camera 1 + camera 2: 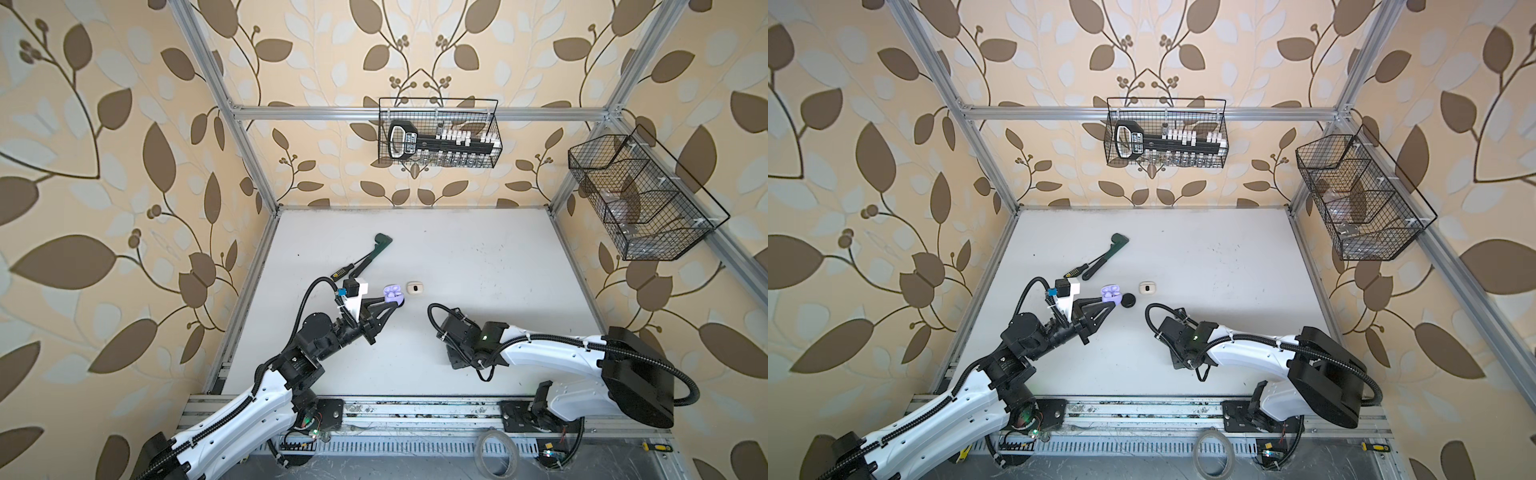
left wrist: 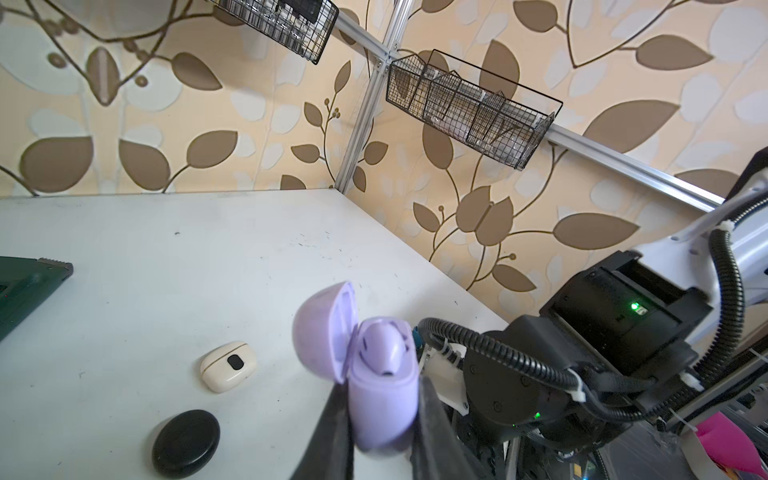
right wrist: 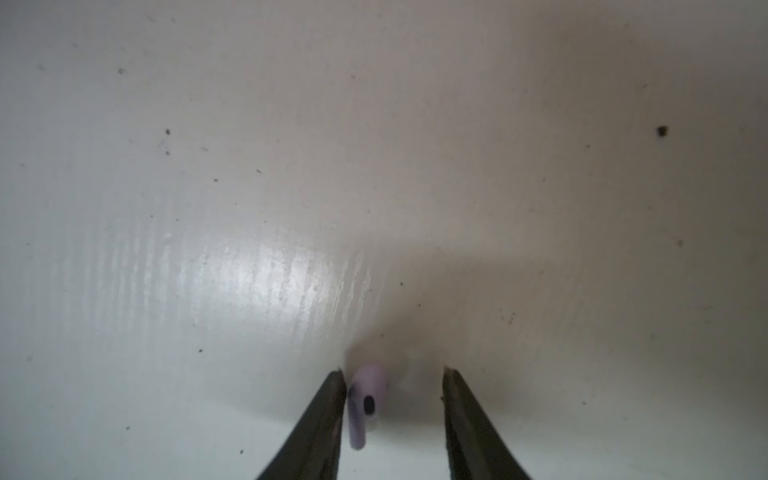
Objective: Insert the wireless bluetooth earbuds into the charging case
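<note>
The left gripper (image 2: 380, 395) clamped the open lavender charging case (image 2: 382, 415), with one seated lavender earbud (image 2: 384, 347) inside. The second lavender earbud (image 3: 365, 405), stemmed and dark-spotted, lay between the right gripper's (image 3: 393, 373) parted jaws. The table (image 3: 249, 166) was white and speckled, with leaf-patterned wallpaper (image 1: 104, 166) around it.

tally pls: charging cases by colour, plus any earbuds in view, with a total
lavender case: 1
cream case: 1
black case: 1
lavender earbuds: 2 (one seated in the open lavender case, one loose)
Total: 5
</note>
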`<state>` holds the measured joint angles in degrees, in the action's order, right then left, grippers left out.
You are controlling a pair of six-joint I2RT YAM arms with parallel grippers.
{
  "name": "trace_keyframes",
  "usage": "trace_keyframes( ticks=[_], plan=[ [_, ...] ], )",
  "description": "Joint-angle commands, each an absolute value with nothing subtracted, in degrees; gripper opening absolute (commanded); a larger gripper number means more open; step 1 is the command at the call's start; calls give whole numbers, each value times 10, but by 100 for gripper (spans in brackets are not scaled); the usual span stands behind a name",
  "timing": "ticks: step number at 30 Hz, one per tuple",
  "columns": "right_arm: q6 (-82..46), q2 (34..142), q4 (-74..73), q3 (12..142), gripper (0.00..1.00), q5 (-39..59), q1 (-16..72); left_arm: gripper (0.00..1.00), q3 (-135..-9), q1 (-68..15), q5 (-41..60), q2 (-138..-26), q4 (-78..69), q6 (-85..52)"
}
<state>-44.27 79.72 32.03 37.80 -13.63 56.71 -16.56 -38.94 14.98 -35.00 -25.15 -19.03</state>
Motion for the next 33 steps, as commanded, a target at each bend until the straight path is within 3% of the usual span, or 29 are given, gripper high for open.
trace_keyframes(
  ticks=[1,15,25,33],
  plan=[
    [-441,803,317,390,39,-131,566,0,-164,-388,157,-349,-295,-175],
    [-474,794,312,359,29,-141,551,0,-167,-388,164,-333,-276,-177],
    [-495,762,294,321,27,-131,547,0,-171,-388,151,-324,-270,-206],
    [-494,766,281,316,26,-123,550,0,-336,-388,165,-285,-64,-325]
  ],
)
